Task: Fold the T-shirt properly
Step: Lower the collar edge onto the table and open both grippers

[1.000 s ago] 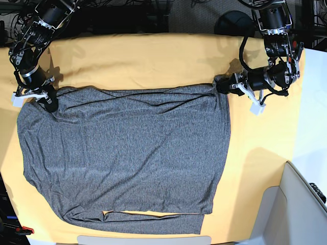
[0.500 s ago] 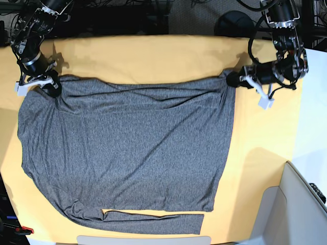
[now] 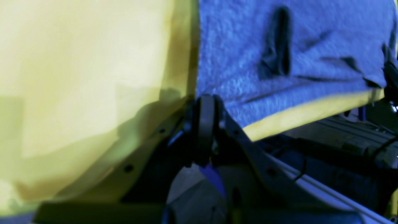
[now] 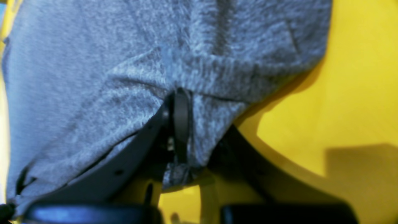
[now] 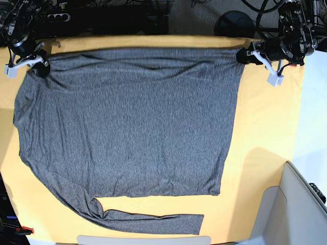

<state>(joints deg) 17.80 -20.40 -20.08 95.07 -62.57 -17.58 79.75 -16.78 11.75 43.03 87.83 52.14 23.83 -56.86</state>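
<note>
Scene: We see the T-shirt (image 5: 127, 117) spread nearly flat over the yellow-covered worktop (image 5: 260, 153), its top edge drawn up close to the worktop's far edge.

Shirt position: The dark-grey knit covers most of the worktop; bare yellow shows on the side under the left arm and in a strip near the front edge. One long sleeve (image 5: 148, 222) lies along the shirt's lower hem, with a thin band of yellow between the two.

Left gripper: At the shirt's top corner, on the base view's right, the left gripper (image 5: 244, 55) is clenched on the fabric. The wrist view shows its jaws pressed together right at the cloth's corner.

Right gripper: At the opposite top corner, the right gripper (image 5: 40, 67) is likewise clamped on the T-shirt. Its wrist view shows knit bunched around and between the closed jaws.

Why held so: We judge that pinching both top corners, well apart, keeps the top edge taut, so the body lies smooth and square before any fold is made.

Cloth state: Soft ripples run along the top edge between the two grippers; the middle looks even.

Stage: We read this as flattening, with no fold of the body visible yet.

Risk: The thin knit could slip from a corner pinch or spring back into creases once let go.
</note>
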